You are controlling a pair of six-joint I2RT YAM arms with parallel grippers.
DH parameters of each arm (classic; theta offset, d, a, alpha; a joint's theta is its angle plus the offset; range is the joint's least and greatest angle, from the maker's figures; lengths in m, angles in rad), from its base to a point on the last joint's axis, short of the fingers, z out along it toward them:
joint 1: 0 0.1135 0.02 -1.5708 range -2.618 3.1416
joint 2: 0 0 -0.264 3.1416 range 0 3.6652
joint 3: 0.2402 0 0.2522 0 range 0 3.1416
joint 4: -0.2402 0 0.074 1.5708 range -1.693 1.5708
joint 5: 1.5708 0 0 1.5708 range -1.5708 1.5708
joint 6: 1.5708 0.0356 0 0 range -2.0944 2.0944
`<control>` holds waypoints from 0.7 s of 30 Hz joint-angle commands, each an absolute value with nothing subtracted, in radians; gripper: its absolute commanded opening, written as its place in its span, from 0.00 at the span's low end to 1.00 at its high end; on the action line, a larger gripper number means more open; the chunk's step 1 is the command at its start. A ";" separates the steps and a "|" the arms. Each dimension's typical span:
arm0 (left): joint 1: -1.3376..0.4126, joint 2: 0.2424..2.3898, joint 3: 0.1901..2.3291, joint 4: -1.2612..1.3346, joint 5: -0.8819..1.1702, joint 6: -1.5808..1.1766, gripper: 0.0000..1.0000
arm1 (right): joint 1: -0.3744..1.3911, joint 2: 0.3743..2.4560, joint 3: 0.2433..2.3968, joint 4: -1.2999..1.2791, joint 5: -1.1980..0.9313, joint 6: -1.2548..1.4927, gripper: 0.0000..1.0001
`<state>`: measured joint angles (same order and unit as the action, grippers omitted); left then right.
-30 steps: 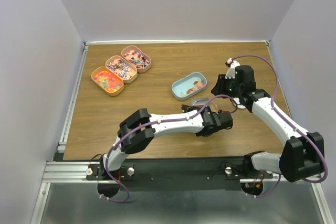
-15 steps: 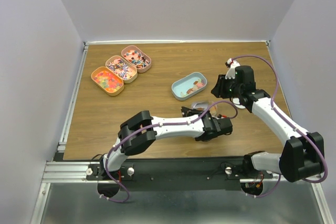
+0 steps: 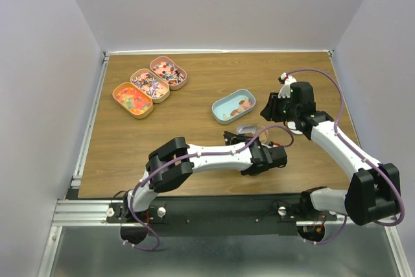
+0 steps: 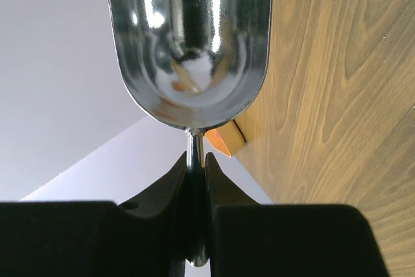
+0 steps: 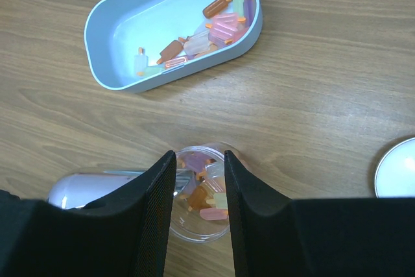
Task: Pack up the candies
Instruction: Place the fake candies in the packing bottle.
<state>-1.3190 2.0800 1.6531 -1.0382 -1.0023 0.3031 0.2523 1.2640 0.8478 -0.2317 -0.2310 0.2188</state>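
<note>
Left end effector (image 3: 241,135) same height as before, clamped on scoop (image 4: 189,37); right end effector (image 5: 199,186) half-open, empty, over wooden table (image 3: 194,115), grey walls (image 3: 220,4).

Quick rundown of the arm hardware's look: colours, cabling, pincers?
Both arms have white link shells with black joint housings. A purple cable loops along each. The left pincer and right pincer have plain black fingers. A green light glows on the right wrist.

Even, bright overhead light is seen throughout, soft shadows are cast, window-like glare is reflected in the scoop (image 4: 191,37), and near fingers are blurred.
</note>
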 commanded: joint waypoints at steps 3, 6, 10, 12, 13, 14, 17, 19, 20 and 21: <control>-1.325 2.088 1.660 -1.028 -1.040 0.311 0.00 | 0.250 1.244 0.830 -0.213 -0.248 0.230 0.43; -1.327 2.089 1.663 -1.022 -1.064 0.318 0.00 | 0.250 1.247 0.830 -0.212 -0.252 0.230 0.43; -1.330 2.089 1.660 -1.008 -1.103 0.325 0.00 | 0.250 1.250 0.828 -0.210 -0.253 0.232 0.43; -1.328 2.092 1.657 -1.003 -1.108 0.330 0.00 | 0.250 1.253 0.830 -0.209 -0.253 0.232 0.43; -1.330 2.098 1.655 -1.003 -1.111 0.327 0.00 | 0.250 1.255 0.830 -0.209 -0.255 0.232 0.43; -1.328 2.102 1.655 -1.003 -1.112 0.328 0.00 | 0.250 1.252 0.830 -0.209 -0.255 0.232 0.43; -1.333 2.109 1.652 -1.002 -1.106 0.331 0.00 | 0.250 1.250 0.827 -0.209 -0.255 0.233 0.43; -1.335 2.111 1.648 -0.999 -1.111 0.331 0.00 | 0.250 1.252 0.827 -0.207 -0.253 0.232 0.43; -1.335 2.109 1.646 -0.999 -1.108 0.334 0.00 | 0.250 1.252 0.827 -0.207 -0.253 0.232 0.43; -1.335 2.109 1.644 -0.994 -1.108 0.339 0.00 | 0.249 1.252 0.825 -0.206 -0.252 0.232 0.43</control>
<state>-1.3209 2.0987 1.6524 -1.0142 -1.0668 0.3283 0.2523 1.2640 0.8474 -0.2283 -0.2359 0.2207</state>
